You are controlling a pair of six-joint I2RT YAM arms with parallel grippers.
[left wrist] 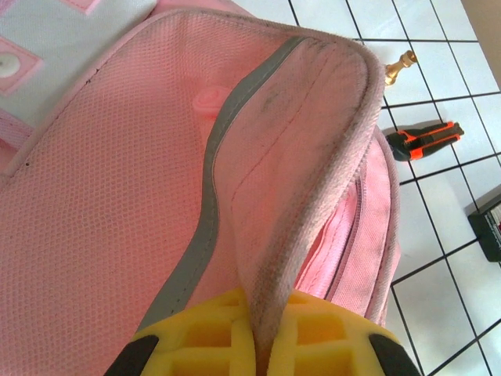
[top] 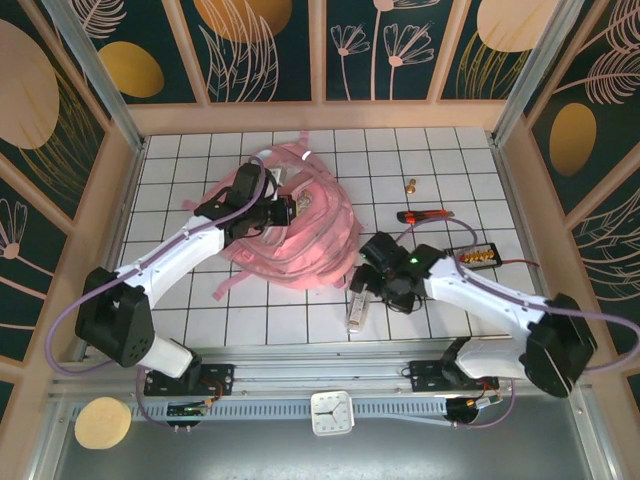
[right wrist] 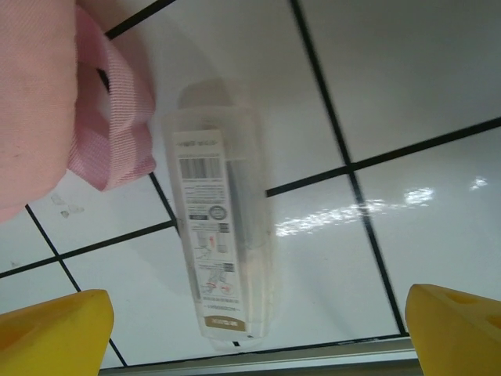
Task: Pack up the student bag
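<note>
Straps (top: 224,286) trail loose from the student bag (top: 315,240), a crumpled pink heap lying on the white gridded desk (top: 450,160), left of centre and toward the far side. The left claw (top: 287,211) sits over the bag's middle. Its wrist view shows the yellow fingers (left wrist: 168,333) clenched on the bound fabric edge of the bag's opening flap (left wrist: 305,157), which runs down between them. Just off the bag's near right corner lies a clear plastic pouch (top: 357,311) with a printed label, its length pointing toward the near edge. In the right wrist view a woven pink strap end (right wrist: 117,117) reaches the pouch's upper corner; whether it touches I cannot tell. The right claw (top: 366,286) hovers over that pouch, released, its yellow fingers (right wrist: 55,333) spread wide to either side and clear of it. Farther right on the desk rest an orange-and-black cutter (top: 425,215), a small brass piece (top: 411,185) beyond it, and a black box (top: 471,258) near the right arm.
</note>
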